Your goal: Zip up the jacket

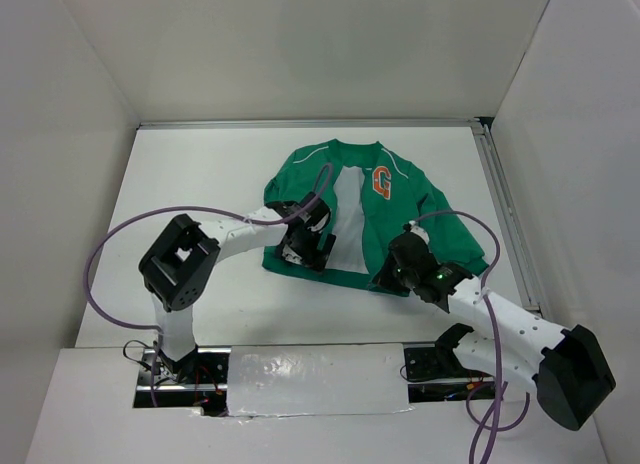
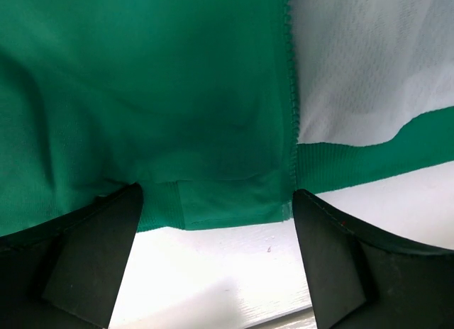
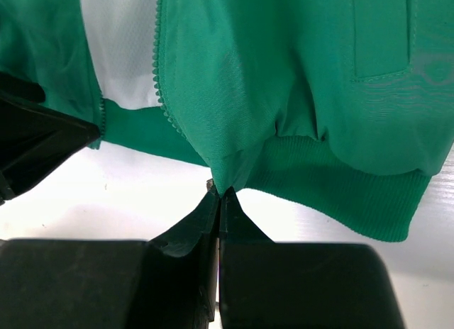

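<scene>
green jacket (image 1: 415, 199) unzipped — right pincer (image 3: 218, 194) pinches its hem corner, clear only from the wrist; left pincer (image 2: 218, 196) gapes wide.

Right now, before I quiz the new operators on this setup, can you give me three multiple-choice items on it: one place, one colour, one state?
1. Where does the right gripper hold the jacket? A collar; B bottom hem; C sleeve cuff.
2. What colour is the letter patch? A orange; B blue; C black.
3. The jacket front is: A fully zipped; B open; C half zipped.
Answers: 1 B, it is shut on the ribbed hem. 2 A, an orange G on green. 3 B, the white lining shows between the panels.
</scene>
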Available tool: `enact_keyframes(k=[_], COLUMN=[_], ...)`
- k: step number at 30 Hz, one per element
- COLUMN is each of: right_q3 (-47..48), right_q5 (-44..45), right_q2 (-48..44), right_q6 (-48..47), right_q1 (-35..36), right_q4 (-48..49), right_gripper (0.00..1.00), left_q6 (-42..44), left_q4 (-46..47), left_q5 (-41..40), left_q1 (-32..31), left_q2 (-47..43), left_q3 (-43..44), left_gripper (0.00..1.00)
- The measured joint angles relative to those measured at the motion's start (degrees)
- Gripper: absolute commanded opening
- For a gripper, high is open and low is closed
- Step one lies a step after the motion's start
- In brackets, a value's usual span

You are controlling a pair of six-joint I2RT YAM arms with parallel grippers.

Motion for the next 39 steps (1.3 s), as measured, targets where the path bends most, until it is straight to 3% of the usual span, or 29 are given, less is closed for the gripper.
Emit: enact_keyframes(k=[5,9,16,22,29,31,33,39], right_q3=[-1.40,-1.64,-1.79,-2.03,-2.43,-2.40,-2.40,-1.14], right_q5=[-2.05,-3.08,-3.56,-3.93,-4.92,-5.40,-6.82,-11.85], right_q2=[0.02,0.02,0.02,0.83,5.75,8.37,10.69,15.13], right_q6=[-0.98,-1.55,-1.88,-1.92,-1.81,-1.81,-1.57,-0.96], right_q1=[-1.77,-2.32,-3.21,-4.50,-8.87,-10.58,-12.41,-16.81], right_q4=[1.16,1.84,2.67,2.71,3.34,3.98,4.74,7.34], right_gripper=[0.00,0.00,0.00,0.00,0.00,0.00,0.00,0.00], left_q6=[-0.52,-2.54,-6.40,-6.34,-5.88,-6.01,-6.08,-6.36], left_q4=[-0.98,-2.78,-5.14,-5.16,-4.90,-4.98,-4.83,-4.81], left_q5=[-1.14,-3.13,-8.17,-8.00,-4.02,-3.02,-2.34,-0.85], left_q1=[-0.35,-0.44,-1.29,-1.22,-1.22,-1.22,-1.22,-0.90], left_q2=[1.27,2.71,4.33,4.02,0.17,-2.05,-4.48,-9.16], left_q3=[1.40,3.21,5.01,5.01,3.61,3.41,3.10,1.22], left_gripper=[0.98,0.89,0.36,0.31,0.36,0.23,0.20,0.25])
